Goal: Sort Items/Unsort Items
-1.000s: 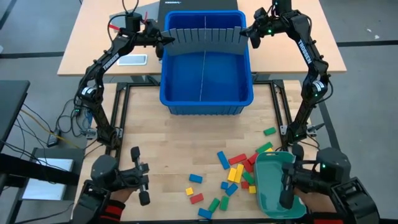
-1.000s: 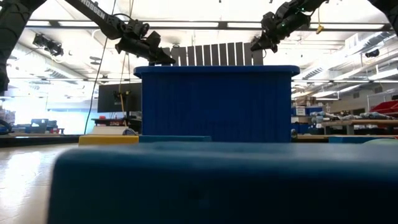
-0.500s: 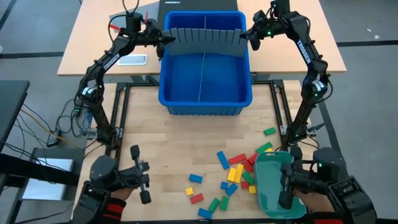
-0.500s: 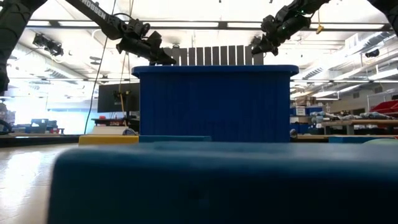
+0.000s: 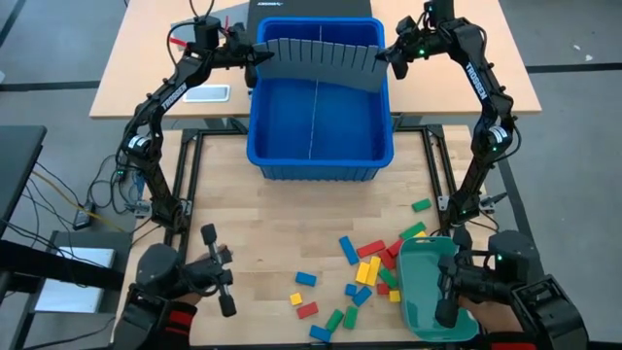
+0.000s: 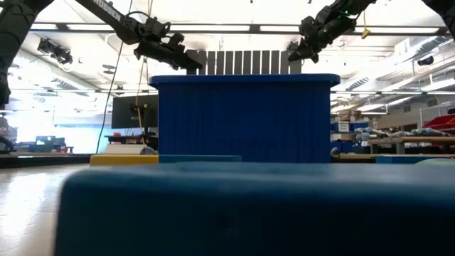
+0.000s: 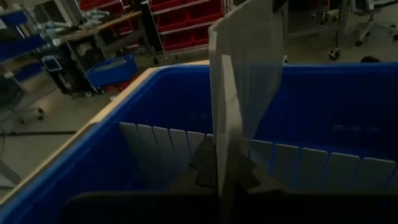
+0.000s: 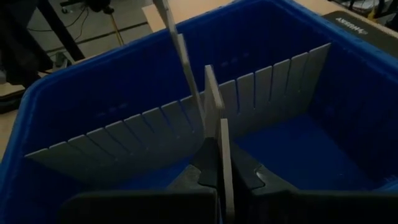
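Above the far part of the blue bin (image 5: 321,160) hangs a flat grey slotted divider sheet (image 5: 321,60), held between both grippers. My left gripper (image 5: 255,58) is shut on its left end, and my right gripper (image 5: 387,58) on its right end. The low view shows the sheet (image 6: 242,62) above the bin's rim. A second slotted divider (image 8: 124,137) stands inside the bin. The items, small red, yellow, green and blue blocks (image 5: 367,272), lie loose on the wooden table at the near right, no gripper near them. My left gripper pinches the sheet's left end (image 7: 224,158) between its two fingers, coming nearly level from the table's left. The sheet is edge-on to the wrist camera and hangs clear above the bin. My right gripper pinches the sheet's right end (image 8: 219,152) between its two fingers, slanting down from the table's right. That end too is lifted clear of the bin and the divider inside it.
A teal tray (image 5: 432,292) lies at the near right beside the blocks. A person's gloved hands (image 5: 160,316) work two control handles at the near edge. Behind the bin stands a desk with a phone (image 5: 206,93). A blurred blue block (image 6: 249,206) fills the low view's foreground.
My left gripper has rolled at the wrist without leaving its place. The sheet's left end has tipped with it, so the sheet now looks skewed from above, while its right end has stayed as it was in my right gripper.
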Controlling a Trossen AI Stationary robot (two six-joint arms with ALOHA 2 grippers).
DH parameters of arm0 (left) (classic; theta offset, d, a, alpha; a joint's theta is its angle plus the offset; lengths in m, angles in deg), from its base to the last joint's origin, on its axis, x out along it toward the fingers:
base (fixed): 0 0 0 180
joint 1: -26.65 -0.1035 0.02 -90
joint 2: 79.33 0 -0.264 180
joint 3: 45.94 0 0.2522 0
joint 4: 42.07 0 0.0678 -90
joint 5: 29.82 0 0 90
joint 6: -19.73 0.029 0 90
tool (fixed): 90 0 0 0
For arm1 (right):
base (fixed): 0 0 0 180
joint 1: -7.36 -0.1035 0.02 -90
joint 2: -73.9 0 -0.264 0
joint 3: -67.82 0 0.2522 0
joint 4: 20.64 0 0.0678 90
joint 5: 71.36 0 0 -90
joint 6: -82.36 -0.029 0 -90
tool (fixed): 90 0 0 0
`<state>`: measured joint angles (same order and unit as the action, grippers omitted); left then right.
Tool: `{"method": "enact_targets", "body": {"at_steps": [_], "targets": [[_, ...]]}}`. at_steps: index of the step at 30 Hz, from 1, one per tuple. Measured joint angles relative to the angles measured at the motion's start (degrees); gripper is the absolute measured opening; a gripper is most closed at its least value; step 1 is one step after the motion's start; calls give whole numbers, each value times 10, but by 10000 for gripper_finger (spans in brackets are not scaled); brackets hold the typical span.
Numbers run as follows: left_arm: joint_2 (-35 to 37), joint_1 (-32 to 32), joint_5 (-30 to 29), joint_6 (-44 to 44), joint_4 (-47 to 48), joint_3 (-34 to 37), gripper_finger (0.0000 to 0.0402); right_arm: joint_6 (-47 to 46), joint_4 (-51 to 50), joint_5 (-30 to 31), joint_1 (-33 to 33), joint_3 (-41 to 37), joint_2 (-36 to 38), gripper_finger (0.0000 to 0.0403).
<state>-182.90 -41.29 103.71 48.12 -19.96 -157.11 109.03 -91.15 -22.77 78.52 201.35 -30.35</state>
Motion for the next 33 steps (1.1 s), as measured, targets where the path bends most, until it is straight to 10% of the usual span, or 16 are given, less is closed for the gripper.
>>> {"method": "enact_targets", "body": {"at_steps": [33], "targets": [[3, -2, -2, -6, -9, 50, 1, 19, 53, 22, -9, 1, 2, 0]]}}
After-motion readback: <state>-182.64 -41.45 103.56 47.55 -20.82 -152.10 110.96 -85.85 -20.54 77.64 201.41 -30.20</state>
